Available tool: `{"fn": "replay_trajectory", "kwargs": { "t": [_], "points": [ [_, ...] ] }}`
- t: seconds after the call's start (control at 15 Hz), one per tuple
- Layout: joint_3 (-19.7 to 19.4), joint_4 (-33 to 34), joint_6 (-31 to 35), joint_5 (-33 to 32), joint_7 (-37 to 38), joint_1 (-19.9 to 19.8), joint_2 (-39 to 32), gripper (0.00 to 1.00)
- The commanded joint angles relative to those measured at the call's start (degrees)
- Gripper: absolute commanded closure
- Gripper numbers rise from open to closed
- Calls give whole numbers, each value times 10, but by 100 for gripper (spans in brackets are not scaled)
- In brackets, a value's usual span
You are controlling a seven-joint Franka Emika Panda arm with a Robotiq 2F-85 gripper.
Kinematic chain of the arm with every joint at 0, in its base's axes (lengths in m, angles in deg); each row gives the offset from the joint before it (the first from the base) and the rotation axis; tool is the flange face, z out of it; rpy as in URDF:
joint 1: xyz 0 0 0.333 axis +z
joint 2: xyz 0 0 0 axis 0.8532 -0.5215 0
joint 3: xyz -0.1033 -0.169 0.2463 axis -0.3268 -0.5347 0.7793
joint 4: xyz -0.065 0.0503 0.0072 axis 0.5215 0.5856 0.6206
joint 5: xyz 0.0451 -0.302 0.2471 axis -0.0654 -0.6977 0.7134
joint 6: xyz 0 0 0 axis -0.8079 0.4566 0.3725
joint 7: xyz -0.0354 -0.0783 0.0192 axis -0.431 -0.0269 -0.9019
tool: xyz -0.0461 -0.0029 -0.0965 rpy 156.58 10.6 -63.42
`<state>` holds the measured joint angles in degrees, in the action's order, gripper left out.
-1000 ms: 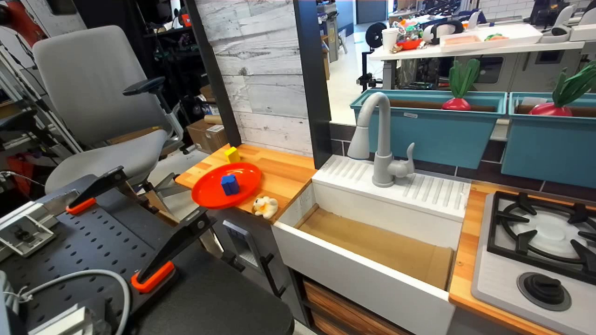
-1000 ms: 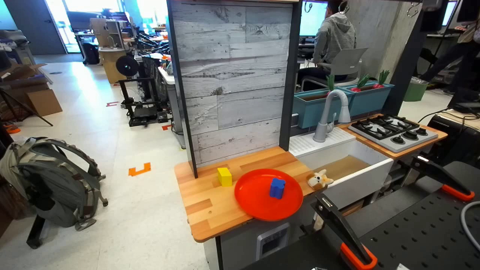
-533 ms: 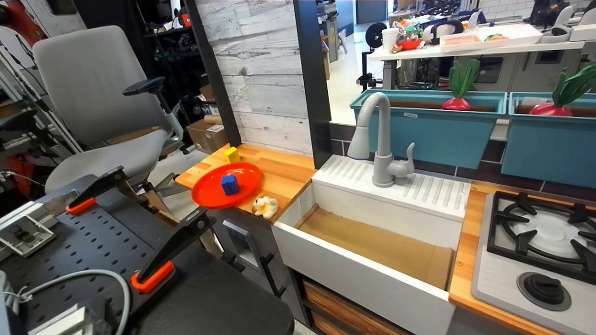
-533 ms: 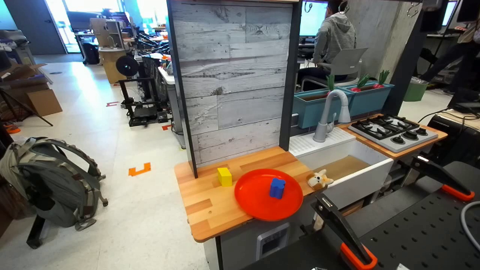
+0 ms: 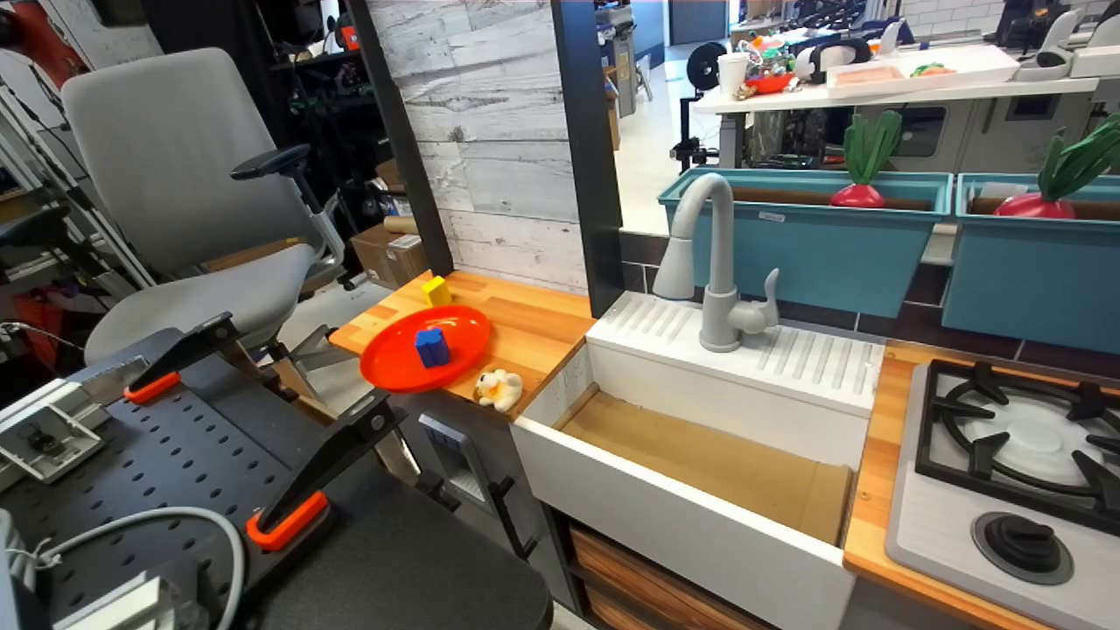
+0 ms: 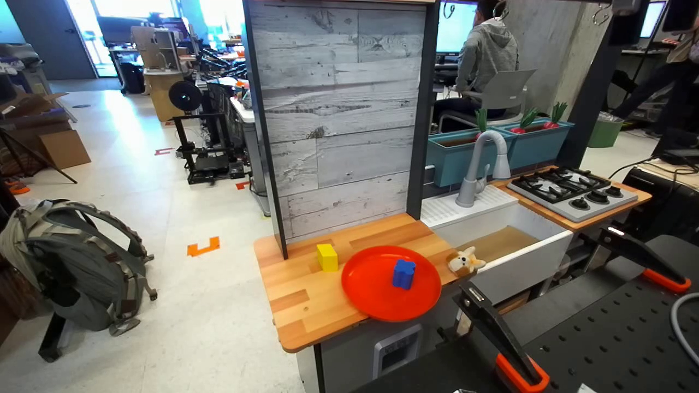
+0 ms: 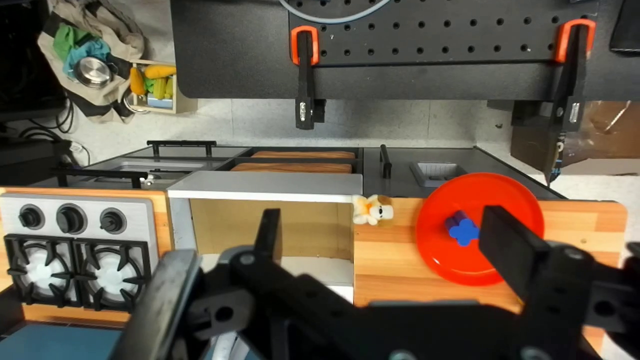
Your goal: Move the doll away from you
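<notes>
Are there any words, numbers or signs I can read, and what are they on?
None that can be read.
Label on the teal planter: too small.
Pale patch on the cardboard box: too small.
Marks on the gray panel: too blurred.
Anything else: too small or blurred.

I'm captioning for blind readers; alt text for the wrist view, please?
Small stuffed dog on a wooden counter beside a sink, seen past an open gripper. A red plate holding a blue block is at right, a stove at left.

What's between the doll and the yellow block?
The red plate, with the blue block on it, lies between the doll and the yellow block, as both exterior views show.
</notes>
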<state>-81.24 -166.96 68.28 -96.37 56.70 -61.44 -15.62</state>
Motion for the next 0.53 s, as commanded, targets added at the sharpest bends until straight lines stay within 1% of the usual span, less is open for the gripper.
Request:
{"fn": "replay_trajectory", "kwargs": {
  "t": [0.0,0.27,0.47],
  "points": [
    [-5,42,31,19,-1,9,-63,0],
    [-2,83,71,44,-2,19,-148,0],
    [-1,98,123,37,6,19,-216,0]
  ]
}}
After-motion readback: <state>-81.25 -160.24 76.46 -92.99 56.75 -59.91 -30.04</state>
